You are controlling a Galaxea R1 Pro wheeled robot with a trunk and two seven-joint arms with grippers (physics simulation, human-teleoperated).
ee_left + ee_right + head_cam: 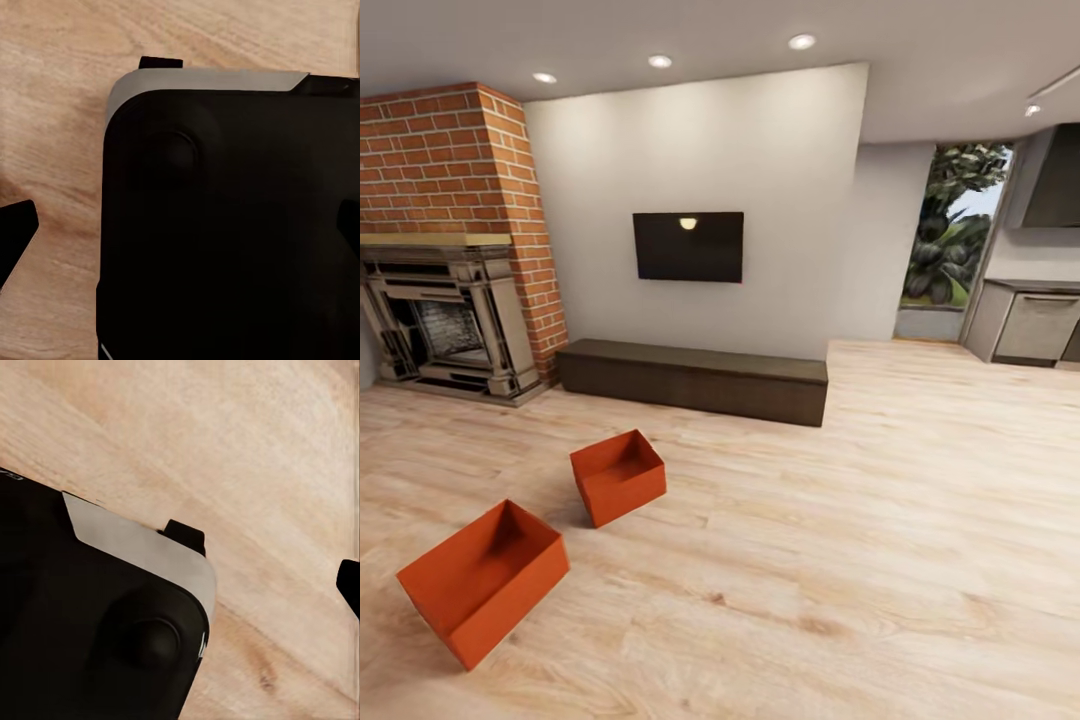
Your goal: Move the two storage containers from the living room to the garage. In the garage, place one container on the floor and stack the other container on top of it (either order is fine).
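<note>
Two orange-red storage containers stand apart on the light wood planks of the living room. The nearer container (485, 580) sits at the lower left, the farther container (618, 476) a little beyond it and to its right; both are upright and lidless. My left gripper (90, 142) is open over bare wood planks beside the robot's black base (232, 225), with nothing between its fingers. My right gripper (268, 561) is likewise open above wood planks with nothing in it. The garage and its floor are out of view.
A red-brick fireplace (450, 250) stands at the back left. A long dark low cabinet (695, 378) runs along the white wall under a black screen (688, 246). Grey kitchen cabinets (1030, 325) and a garden opening (950, 240) lie at the right.
</note>
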